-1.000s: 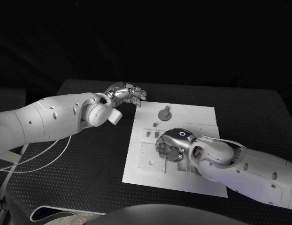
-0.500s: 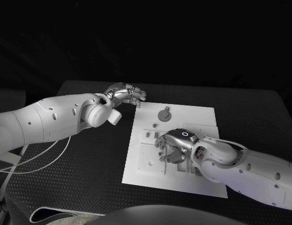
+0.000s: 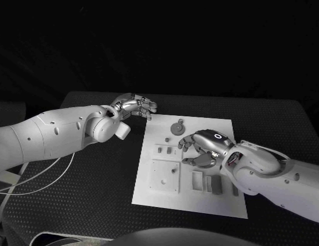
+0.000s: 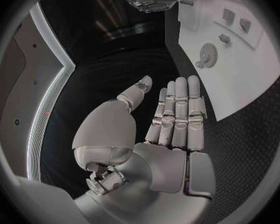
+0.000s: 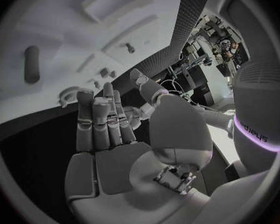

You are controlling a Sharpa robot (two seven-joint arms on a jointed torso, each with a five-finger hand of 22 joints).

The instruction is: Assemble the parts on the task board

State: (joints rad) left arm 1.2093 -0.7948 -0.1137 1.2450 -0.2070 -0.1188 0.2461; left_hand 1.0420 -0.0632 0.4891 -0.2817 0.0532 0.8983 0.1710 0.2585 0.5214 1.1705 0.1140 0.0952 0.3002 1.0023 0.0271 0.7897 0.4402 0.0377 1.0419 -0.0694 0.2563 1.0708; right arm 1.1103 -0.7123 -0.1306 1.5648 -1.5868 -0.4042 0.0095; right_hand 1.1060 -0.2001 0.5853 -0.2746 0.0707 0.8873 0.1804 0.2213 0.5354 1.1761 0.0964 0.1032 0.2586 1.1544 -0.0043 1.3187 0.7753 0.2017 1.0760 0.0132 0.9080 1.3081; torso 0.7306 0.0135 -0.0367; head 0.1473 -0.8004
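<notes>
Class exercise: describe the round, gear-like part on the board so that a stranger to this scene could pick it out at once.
Start at the white task board in the middle of the black table. Near its far edge, beyond the right hand, lies the gear-like part. It is the one round grey disc; its neighbours are small straight-sided blocks.

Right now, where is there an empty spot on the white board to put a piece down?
The board's far right corner, beside the round part, looks bare. So does the near strip along its front edge, below the recessed slots. The middle is crowded: the right hand hovers there over small parts. The left hand sits just off the far left corner.
</notes>
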